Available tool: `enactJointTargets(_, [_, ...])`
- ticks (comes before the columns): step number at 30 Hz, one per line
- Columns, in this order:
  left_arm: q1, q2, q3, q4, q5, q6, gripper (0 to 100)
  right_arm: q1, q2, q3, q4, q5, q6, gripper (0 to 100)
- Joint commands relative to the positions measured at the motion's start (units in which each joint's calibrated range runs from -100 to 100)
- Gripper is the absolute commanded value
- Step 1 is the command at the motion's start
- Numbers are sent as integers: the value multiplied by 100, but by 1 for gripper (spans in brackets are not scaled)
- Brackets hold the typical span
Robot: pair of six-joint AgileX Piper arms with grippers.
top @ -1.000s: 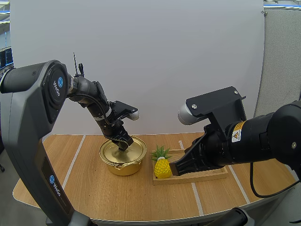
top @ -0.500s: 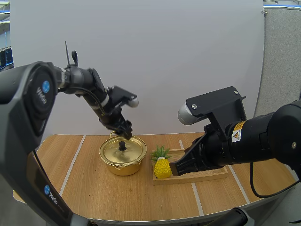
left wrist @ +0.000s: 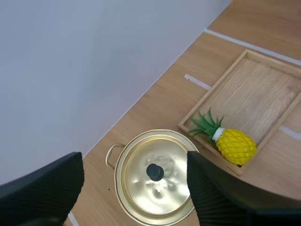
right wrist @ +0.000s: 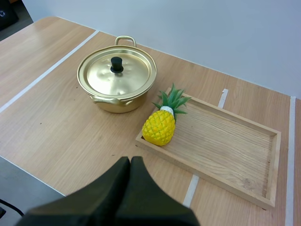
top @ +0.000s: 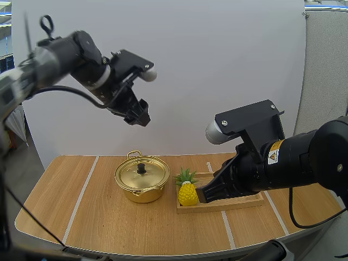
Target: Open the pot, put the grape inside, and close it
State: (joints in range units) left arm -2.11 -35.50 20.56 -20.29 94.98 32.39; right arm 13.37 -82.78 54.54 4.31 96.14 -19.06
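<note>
The light wooden tabletop (top: 109,217), crossed by white tape lines (top: 81,196), stands before a plain white wall (top: 217,65). The left end effector (top: 139,114) hangs high at 12 o'clock over the pot (top: 142,185), released, with its fingers apart on nothing. The gold pot sits with its lid (top: 142,174) on. At its 3 o'clock a pineapple (top: 188,194) lies on the left end of a wooden tray (top: 239,203). The right end effector (right wrist: 130,162), clenched on nothing, is at the pineapple's 3 o'clock.
</note>
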Motion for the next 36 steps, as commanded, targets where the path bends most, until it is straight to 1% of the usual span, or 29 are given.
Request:
enactJointTargets(1, [-5, -583, -22, -46, 502, -137, 100, -20, -47, 8, 15, -30, -30, 0])
enactJointTargets(12, [-5, -2587, 27, -46, 502, -496, 100, -20, -47, 8, 15, -30, -30, 0])
enactJointTargets(17, [-5, -3432, 397, -46, 502, -672, 100, -29, -47, 8, 15, -27, -30, 0])
enactJointTargets(20, [-5, -3874, 712, -60, 502, -730, 100, -114, -60, 8, 15, -27, -30, 0])
enactJointTargets(24, [-5, -4368, 1118, -104, 502, -802, 100, -215, -380, 8, 102, -48, -30, 0])
enactJointTargets(26, [-5, -4621, 1331, -181, 502, -811, 91, -279, -630, 8, 102, -48, -30, 0])
enactJointTargets(28, [-5, -4820, 1502, -249, 502, -826, 84, -357, -847, 8, 102, -26, -30, 0])
enactJointTargets(31, [-5, -5062, 1807, -291, 502, -962, 70, -477, -1119, 8, 102, 180, -30, 0])
enactJointTargets(33, [19, -5219, 2085, -301, 502, -987, 54, -547, -1258, 8, 138, 349, -30, 0])
enactJointTargets(36, [61, -5492, 2505, -393, 502, -999, 21, -621, -1436, 8, 166, 386, -30, 0])
